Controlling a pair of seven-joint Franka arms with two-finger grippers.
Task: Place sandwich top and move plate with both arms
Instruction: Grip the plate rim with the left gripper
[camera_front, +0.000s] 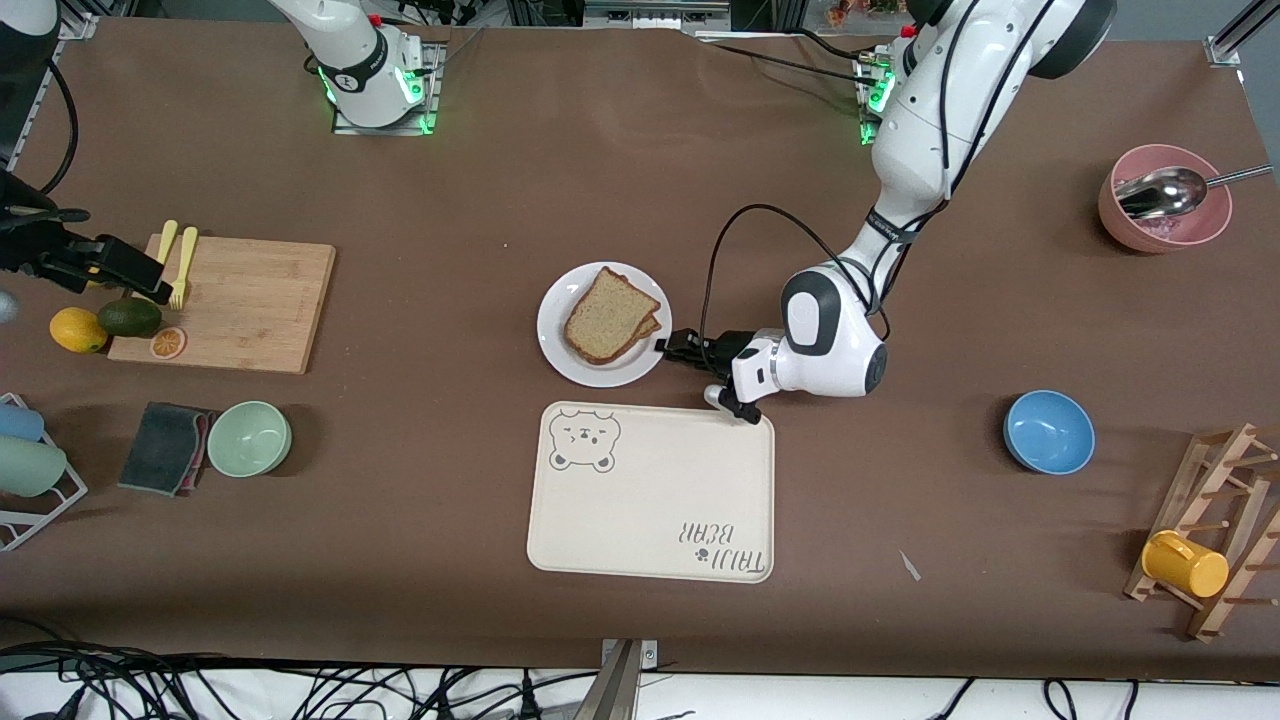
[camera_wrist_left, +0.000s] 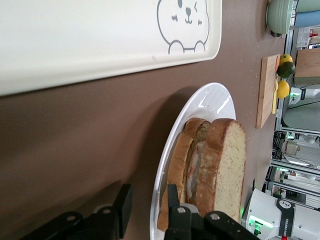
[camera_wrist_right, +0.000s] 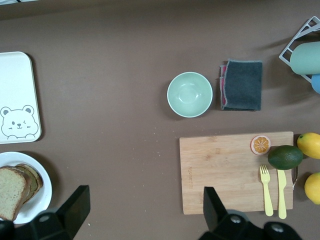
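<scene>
I am closing my left hand (camera_front: 668, 349) around the plate (camera_front: 560, 345) rim to carry it; sandwich top (camera_front: 608, 313) lying on. My right hand (camera_wrist_right: 145, 210) is waiting wide open, empty, over the counter's end.

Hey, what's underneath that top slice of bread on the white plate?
Under the sandwich top lies a second slice, its crust edge peeking out, on the plate. The left wrist view shows a pale filling layer between them. What the filling is stays covered.
</scene>
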